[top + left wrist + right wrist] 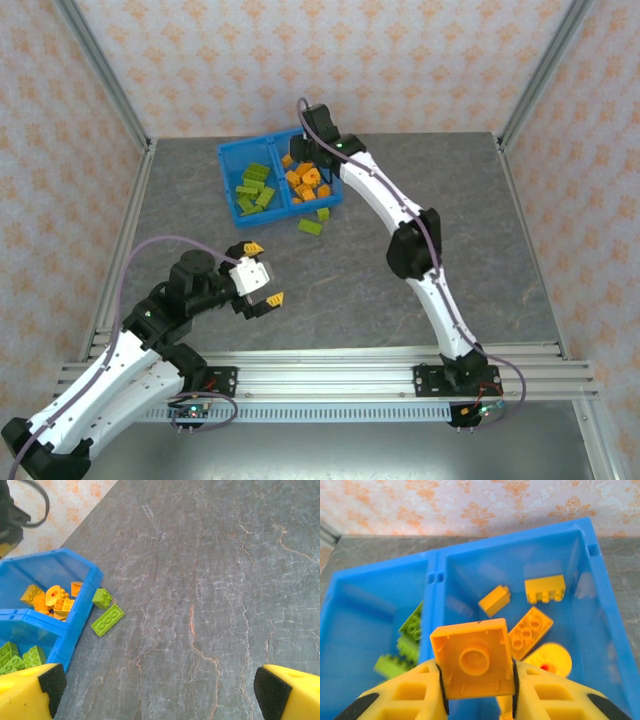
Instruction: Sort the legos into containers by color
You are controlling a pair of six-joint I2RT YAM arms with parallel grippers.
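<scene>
Right claw is clamped on a square orange lego, underside showing, pinched on both sides. It hangs over the blue bin, above the orange-side compartment but close to the central wall. Risk: dropped from here, the brick could clip that wall and tip into the green compartment. It could also bounce off the loose orange bricks or the round yellow piece below and hop the low side. Nudging further into the orange side before letting go looks safer. Left claw is spread wide with nothing in it, hanging over bare table, well apart from the bin. Two green legos are not yet sorted: a short one just beside the bin's outer wall and a longer one next to it on the table. The short one may be touching the wall, cannot tell; if so, a finger could be blocked or shove the bin. The right arm reaches across that side, so both arms going in together risks a collision. Green bricks are piled in the left compartment.
</scene>
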